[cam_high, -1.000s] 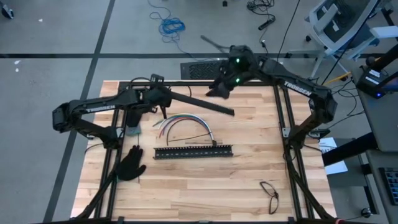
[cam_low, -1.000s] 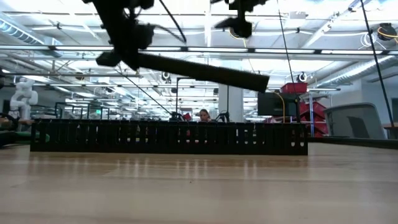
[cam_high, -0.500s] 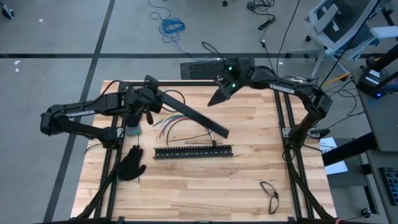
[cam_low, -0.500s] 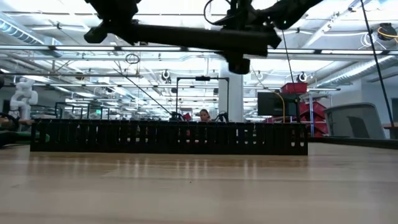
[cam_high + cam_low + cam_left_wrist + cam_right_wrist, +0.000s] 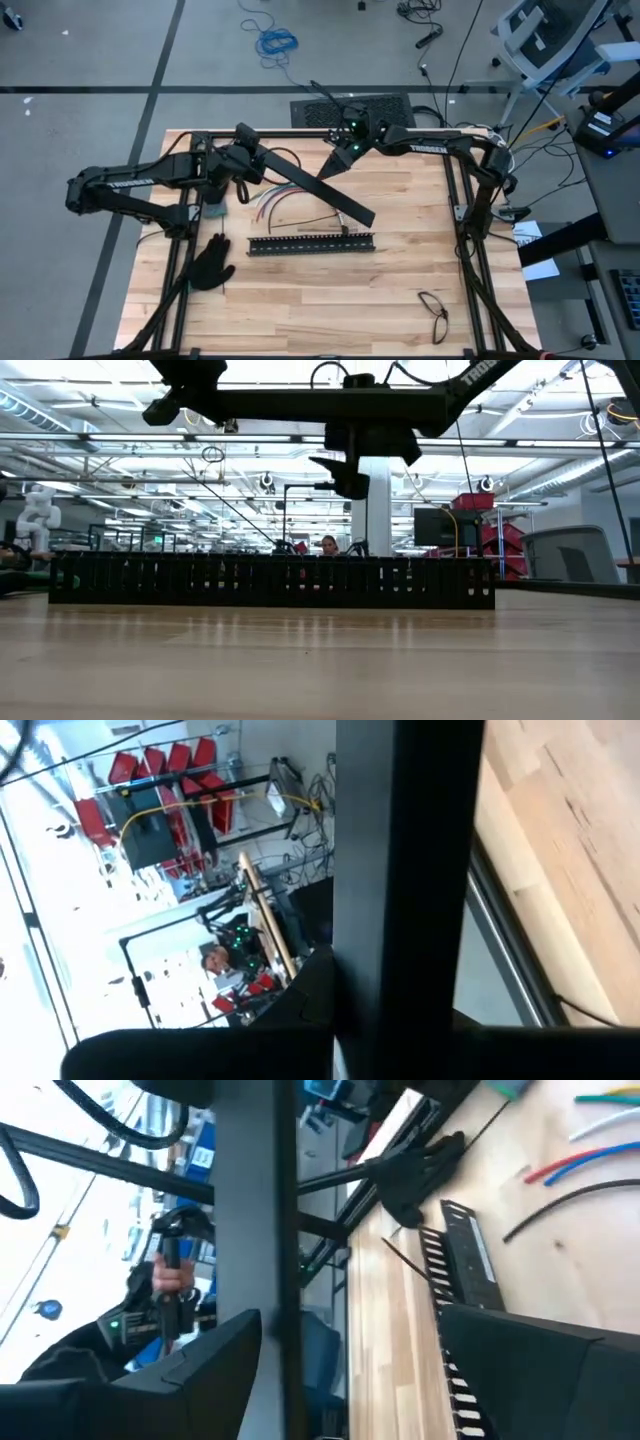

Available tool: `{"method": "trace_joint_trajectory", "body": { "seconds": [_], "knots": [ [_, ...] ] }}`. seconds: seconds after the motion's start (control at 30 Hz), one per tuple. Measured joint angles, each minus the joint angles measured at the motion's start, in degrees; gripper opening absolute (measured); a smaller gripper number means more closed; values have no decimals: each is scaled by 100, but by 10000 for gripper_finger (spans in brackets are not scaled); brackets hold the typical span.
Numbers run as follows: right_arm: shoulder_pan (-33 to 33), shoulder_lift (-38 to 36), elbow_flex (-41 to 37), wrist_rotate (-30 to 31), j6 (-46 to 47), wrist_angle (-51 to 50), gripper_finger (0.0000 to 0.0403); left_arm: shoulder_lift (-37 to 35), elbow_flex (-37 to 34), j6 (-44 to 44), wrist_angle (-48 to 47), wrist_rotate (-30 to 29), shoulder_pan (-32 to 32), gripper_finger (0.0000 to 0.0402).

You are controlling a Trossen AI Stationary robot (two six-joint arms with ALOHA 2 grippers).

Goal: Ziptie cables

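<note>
High view straight down; low view level; both share slotted bar [image 5: 311, 244].

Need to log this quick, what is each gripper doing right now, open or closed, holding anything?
Left gripper: closed on one end of a long black bar, lifted above the table.
Right gripper: open at the bar's middle, fingers either side, not gripping.
</note>
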Motion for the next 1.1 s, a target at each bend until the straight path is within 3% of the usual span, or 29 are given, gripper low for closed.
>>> {"method": "trace_joint_trajectory", "body": {
  "seconds": [0.3, 0.73, 1.1],
  "knots": [
    [81, 69, 3, -550, 1148, 1702, 304, 0, 0, -87, -109, 26, 182, 23],
    [378, 61, 4, -526, 1237, 1858, 302, 115, 2, -192, 102, 220, 472, 23],
    [426, 63, 4, -519, 1108, 1969, 242, 195, 7, -238, 111, 221, 422, 23]
  ]
}}
